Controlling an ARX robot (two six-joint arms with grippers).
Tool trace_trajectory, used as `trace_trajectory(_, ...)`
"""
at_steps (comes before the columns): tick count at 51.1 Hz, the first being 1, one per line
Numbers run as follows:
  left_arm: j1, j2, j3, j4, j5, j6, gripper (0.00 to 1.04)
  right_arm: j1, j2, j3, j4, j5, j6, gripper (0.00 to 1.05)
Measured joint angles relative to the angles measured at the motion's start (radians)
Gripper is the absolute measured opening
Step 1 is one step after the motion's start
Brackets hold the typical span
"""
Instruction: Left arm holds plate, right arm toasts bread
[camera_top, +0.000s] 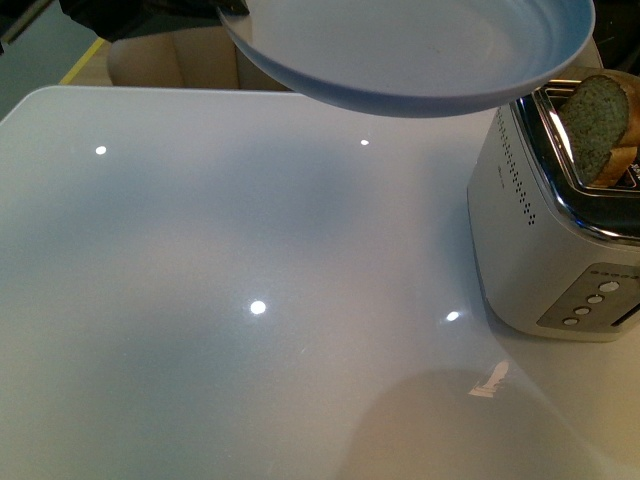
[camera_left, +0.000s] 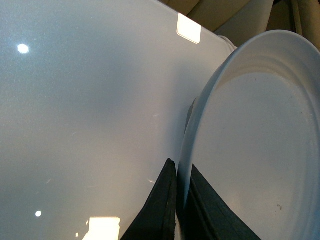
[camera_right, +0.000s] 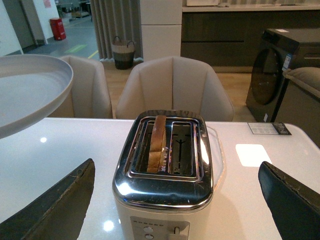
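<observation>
The left gripper (camera_left: 178, 200) pinches the plate (camera_left: 250, 150) rim. The right gripper (camera_right: 176, 165) gapes wide, bread (camera_right: 159, 142) dead ahead in the toaster (camera_right: 160, 200). It looks light and crumbly, so pinch the raised crust gently.

The pale blue-grey plate (camera_top: 420, 50) hangs in the air, its rim pinched by the left gripper (camera_left: 181, 169). The speckled, brown-crusted bread (camera_top: 600, 125) stands upright in one toaster (camera_right: 165, 197) slot, its top poking out.
</observation>
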Motion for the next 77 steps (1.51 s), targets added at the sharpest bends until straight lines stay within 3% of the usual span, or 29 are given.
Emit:
trace_trajectory(15,0.206,0.068,0.031,0.038,0.091,0.119,0.03,0.0,0.0,0.0,0.0,0.0,0.0,0.96)
trace_trajectory(28,0.457,0.327,0.069,0.163,0.096,0.31,0.03,0.0,0.0,0.0,0.0,0.0,0.0,0.96)
trace_trajectory(35,0.544,0.489,0.087,0.226,0.113,0.367,0.03,0.0,0.0,0.0,0.0,0.0,0.0,0.96)
trace_trajectory(59,0.592,0.696,-0.09,0.518,0.179,0.31,0.03,0.0,0.0,0.0,0.0,0.0,0.0,0.96)
trace_trajectory(77,0.621,0.764,-0.096,0.597,0.188,0.272,0.03,0.0,0.0,0.0,0.0,0.0,0.0,0.96)
